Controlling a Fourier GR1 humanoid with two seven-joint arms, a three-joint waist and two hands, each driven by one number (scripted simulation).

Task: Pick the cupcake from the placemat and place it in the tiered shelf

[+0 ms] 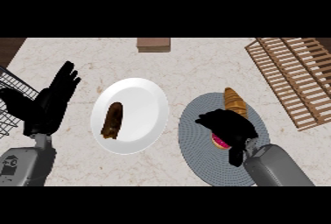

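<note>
Right robot hand (227, 127) curls round the cupcake (219, 141) on the placemat (195, 153); carrying to far tiered shelf (291, 78) remains

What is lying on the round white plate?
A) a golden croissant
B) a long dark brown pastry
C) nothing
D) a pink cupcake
B: the long dark brown pastry lies on the round white plate; the golden croissant is on the round grey placemat.

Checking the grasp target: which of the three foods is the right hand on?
The pink cupcake, half hidden under the right hand; the croissant lies beyond it, the dark pastry on the plate.
</note>
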